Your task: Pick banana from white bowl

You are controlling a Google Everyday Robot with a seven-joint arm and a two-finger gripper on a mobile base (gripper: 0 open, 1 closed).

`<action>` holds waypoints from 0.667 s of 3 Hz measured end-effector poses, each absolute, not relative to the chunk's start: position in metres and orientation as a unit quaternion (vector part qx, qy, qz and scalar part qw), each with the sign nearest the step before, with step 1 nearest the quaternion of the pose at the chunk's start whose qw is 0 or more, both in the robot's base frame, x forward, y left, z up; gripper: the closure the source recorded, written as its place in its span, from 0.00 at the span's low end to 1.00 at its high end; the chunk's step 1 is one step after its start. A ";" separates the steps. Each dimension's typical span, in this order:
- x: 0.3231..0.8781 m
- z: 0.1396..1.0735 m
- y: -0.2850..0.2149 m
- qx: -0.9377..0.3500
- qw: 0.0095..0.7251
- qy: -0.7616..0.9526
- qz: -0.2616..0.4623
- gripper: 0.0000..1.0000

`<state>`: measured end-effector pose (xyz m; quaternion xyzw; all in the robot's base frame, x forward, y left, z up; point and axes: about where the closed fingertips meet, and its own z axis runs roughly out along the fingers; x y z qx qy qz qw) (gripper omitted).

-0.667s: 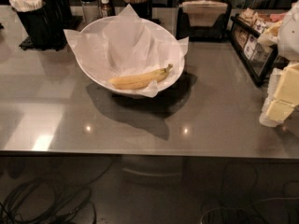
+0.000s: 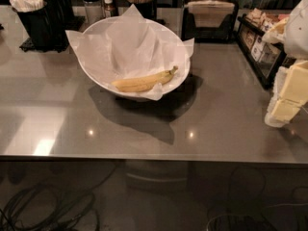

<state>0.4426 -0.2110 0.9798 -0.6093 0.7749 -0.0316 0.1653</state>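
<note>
The surface [image 2: 144, 134] is carrying the white bowl [image 2: 96, 76], and the gripper [image 2: 286, 100] is hanging far right of the bowl; it is fully open and is not holding anything. 1 banana [image 2: 144, 82] is lying along the bowl's near inner wall on crinkled paper [image 2: 130, 42]; a grasp is risking snagging that paper or tipping the bowl
</note>
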 end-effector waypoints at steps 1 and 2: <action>0.466 0.991 -0.182 -0.648 0.187 0.739 0.000 0.00; 0.496 1.009 -0.128 -0.702 0.218 0.676 0.053 0.00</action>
